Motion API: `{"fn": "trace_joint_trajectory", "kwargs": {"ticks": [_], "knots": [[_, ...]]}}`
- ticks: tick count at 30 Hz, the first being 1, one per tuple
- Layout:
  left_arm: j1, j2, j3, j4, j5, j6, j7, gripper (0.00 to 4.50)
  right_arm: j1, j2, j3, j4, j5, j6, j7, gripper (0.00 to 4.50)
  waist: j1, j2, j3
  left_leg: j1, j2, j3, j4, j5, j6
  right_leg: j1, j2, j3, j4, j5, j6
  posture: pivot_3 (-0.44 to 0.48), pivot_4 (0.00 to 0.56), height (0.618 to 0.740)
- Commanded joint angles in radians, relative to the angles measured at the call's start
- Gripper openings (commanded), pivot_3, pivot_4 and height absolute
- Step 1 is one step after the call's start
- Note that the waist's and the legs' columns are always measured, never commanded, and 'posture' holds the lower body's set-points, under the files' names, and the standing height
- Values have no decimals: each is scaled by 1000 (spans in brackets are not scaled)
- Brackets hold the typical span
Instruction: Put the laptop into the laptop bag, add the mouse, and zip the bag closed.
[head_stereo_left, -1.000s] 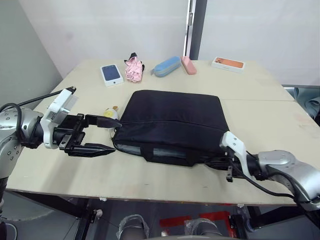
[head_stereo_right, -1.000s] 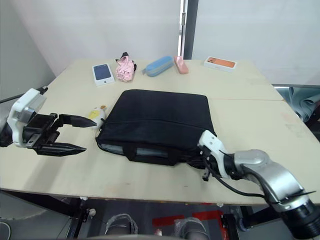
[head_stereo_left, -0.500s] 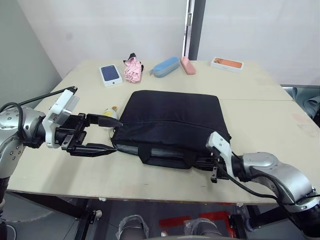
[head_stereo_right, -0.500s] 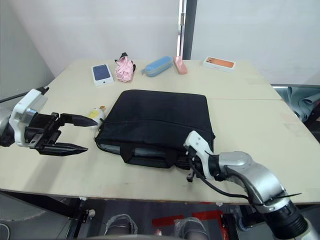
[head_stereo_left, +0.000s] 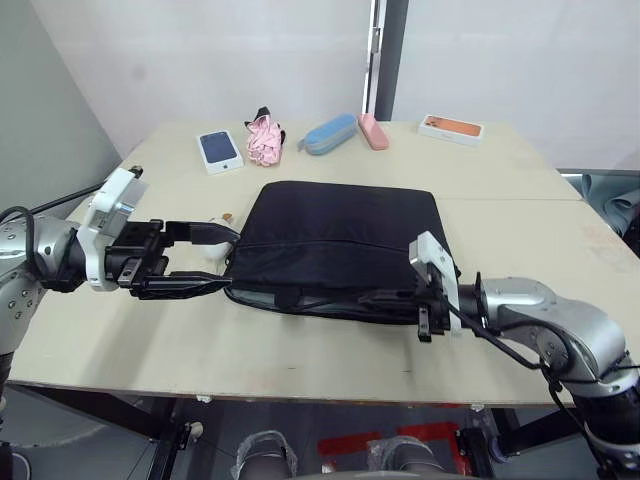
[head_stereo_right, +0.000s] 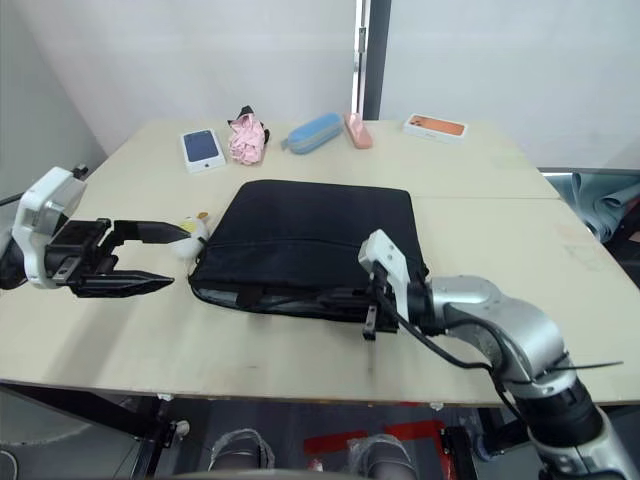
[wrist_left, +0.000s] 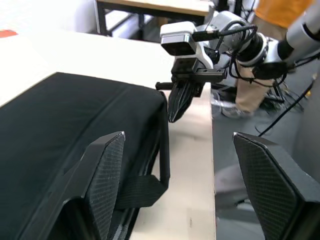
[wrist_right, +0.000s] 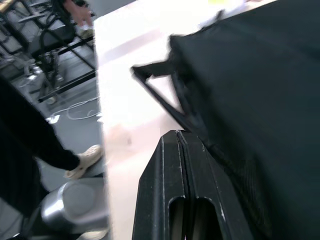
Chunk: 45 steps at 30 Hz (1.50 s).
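Zipping step: laptop bag (head_stereo_left: 340, 235) lies flat mid-bench. Right gripper (head_stereo_left: 372, 296) at its near edge, fingers pressed together, lifting the handle strap. Left gripper (head_stereo_left: 215, 260), fingers spread, should brace the corner while pulling straight along the edge.

a: what's the surface?
b: i see a pale plywood table (head_stereo_left: 120, 340). laptop bag (head_stereo_left: 340, 235) flat mid-table.
a: far edge?
b: phone box (head_stereo_left: 222, 150), pink cloth (head_stereo_left: 266, 138), blue case (head_stereo_left: 333, 132), pink case (head_stereo_left: 375, 131), orange box (head_stereo_left: 453, 128).
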Motion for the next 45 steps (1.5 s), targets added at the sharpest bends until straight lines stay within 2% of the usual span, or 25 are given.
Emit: {"fn": "trace_joint_trajectory", "kwargs": {"ticks": [1,5,14,17,22,27,33,37,41,45], "knots": [[87,15,80,3,7,8,1,3606,-51,19,42,62,-59,-24,-32,25,-3,0,0,0,0,0,0,0,0,0,0,0,0,0,0,0,150,740],[171,15,138,5,13,4,13,3606,-113,29,108,153,-145,-52,-36,25,-7,0,0,-1,0,-1,-1,0,0,0,0,-2,-2,0,0,0,150,740],[285,9,258,-54,-6,31,28,3606,-215,45,138,222,-156,-88,76,25,-9,0,0,-1,0,-2,0,0,0,0,0,-2,-2,0,0,0,150,740],[329,-7,299,-66,-6,37,50,3606,-256,65,204,294,-208,-120,115,25,-15,0,0,-1,0,-1,0,0,0,0,0,-2,-2,0,0,0,150,740],[153,-72,114,82,97,-17,202,3606,-297,74,300,446,-343,-185,132,25,2,0,0,-1,0,-2,2,0,1,0,0,-3,2,0,0,0,150,740],[74,-154,14,205,267,-126,370,3606,-283,63,296,441,-356,-191,158,25,1,-3,-2,-1,0,-2,5,0,1,1,-1,-2,4,0,-1,0,150,740],[-169,-287,-4,468,336,-156,595,3606,-251,54,271,411,-358,-173,153,25,16,-4,-3,-1,0,-4,12,1,1,1,-1,-2,11,0,-1,0,150,740],[-355,-329,-7,735,397,-188,737,3606,-224,50,251,367,-346,-149,140,25,19,-5,-4,-1,0,-5,14,1,1,2,-1,-2,13,1,-1,0,150,740],[-485,-346,-56,966,465,-206,779,3606,-204,48,232,337,-342,-131,125,25,19,-6,-4,-1,0,-5,14,2,-2,2,-1,-2,12,1,-1,0,150,740],[-572,-372,-115,1135,533,-234,763,3606,-194,54,214,311,-336,-117,109,25,21,-6,-4,-2,0,-6,13,3,-3,2,-1,-3,11,1,-1,0,150,740]]}}
